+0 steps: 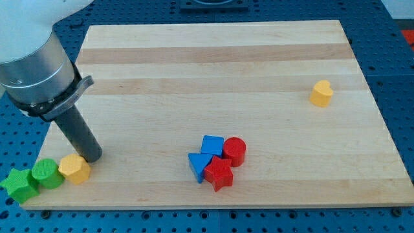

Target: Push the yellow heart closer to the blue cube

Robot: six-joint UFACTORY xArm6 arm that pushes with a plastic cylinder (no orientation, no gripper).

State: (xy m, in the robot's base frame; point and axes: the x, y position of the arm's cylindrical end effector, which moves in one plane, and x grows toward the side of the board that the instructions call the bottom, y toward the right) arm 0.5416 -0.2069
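The yellow heart (321,93) lies alone near the board's right edge. The blue cube (212,145) sits low in the middle, touching a red cylinder (235,151), a blue triangle (198,166) and a red star (219,174). My tip (92,157) is at the view's lower left, just above and right of a yellow hexagon (74,169), far from both the heart and the cube.
A green cylinder (46,173) and a green star (19,184) sit in a row with the yellow hexagon at the board's bottom left corner. The wooden board (220,65) rests on a blue perforated table.
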